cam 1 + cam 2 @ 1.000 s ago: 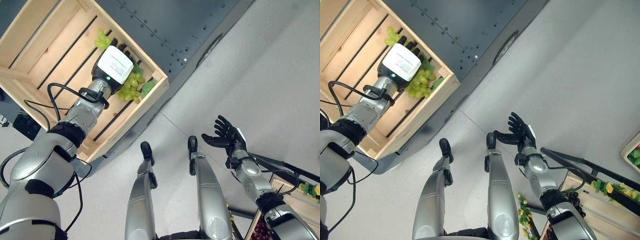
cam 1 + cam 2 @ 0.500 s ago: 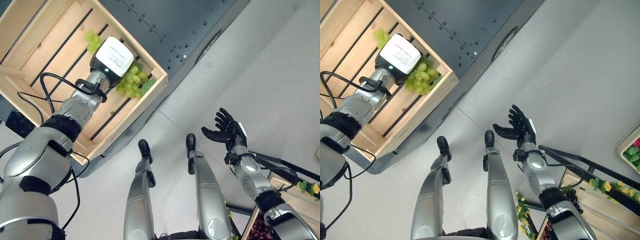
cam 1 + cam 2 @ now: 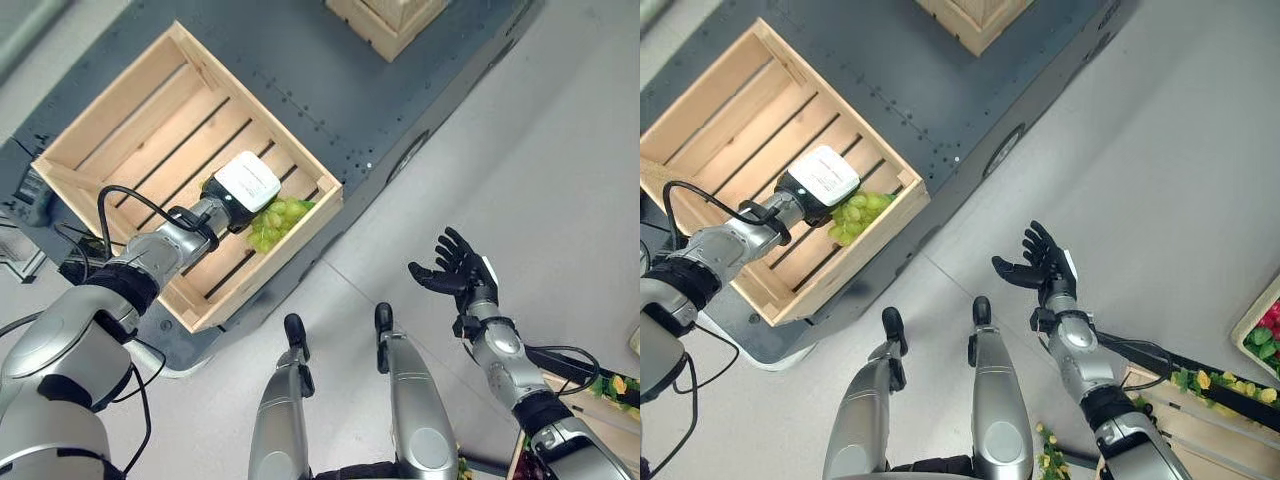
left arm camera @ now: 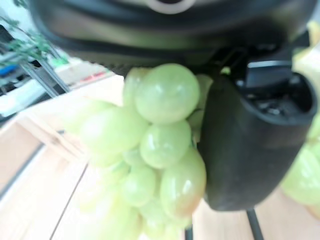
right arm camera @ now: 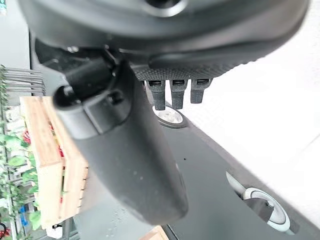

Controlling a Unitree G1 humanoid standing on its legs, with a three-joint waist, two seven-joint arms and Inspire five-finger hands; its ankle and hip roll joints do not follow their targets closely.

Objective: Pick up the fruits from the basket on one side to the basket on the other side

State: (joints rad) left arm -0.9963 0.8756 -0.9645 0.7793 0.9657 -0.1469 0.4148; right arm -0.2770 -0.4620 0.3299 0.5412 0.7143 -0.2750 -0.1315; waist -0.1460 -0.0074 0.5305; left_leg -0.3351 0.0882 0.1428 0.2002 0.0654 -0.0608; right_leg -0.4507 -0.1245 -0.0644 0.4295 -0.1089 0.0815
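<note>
A bunch of green grapes [image 3: 281,217] lies in the near corner of a slatted wooden crate [image 3: 128,83] on the left. My left hand [image 3: 245,186], with its white cover facing up, is down on the bunch. In the left wrist view the grapes [image 4: 161,144] press against the palm and the thumb [image 4: 246,150] curls beside them. My right hand [image 3: 456,276] hangs open, palm inward, over the floor at the right, holding nothing; its thumb [image 5: 131,160] sticks out straight.
The crate stands on a dark grey platform [image 3: 400,95], with a second wooden crate [image 3: 387,22] at its far edge. At the lower right is another crate [image 3: 1264,327] with red fruit and green leaves. Grey floor lies between the two sides.
The camera has shifted, so more of the crate and platform shows. My left hand's fingers have curled in over the grapes. The right hand stays open in the air.
</note>
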